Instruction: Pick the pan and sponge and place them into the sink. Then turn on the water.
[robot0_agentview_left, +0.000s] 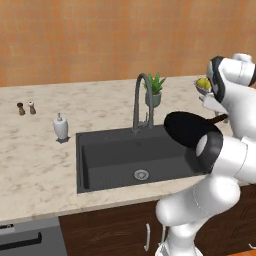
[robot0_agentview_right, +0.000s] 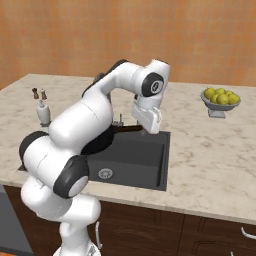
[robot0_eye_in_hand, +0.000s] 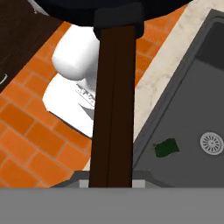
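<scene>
The sink (robot0_agentview_left: 131, 155) already holds the sponge (robot0_eye_in_hand: 166, 148), lying on the basin floor near the drain (robot0_eye_in_hand: 211, 142); the pan (robot0_agentview_left: 189, 129) is carried above the sink's right edge, so the step in hand is judged to be delivering the pan, which calls for lowering it over the basin before letting go, with the faucet (robot0_agentview_left: 141, 102) lever to follow. The gripper (robot0_eye_in_hand: 111, 186) is pinched tight on the pan's handle (robot0_eye_in_hand: 113, 109). The hand view gives sponge and grip; the left base view gives the pan's height.
</scene>
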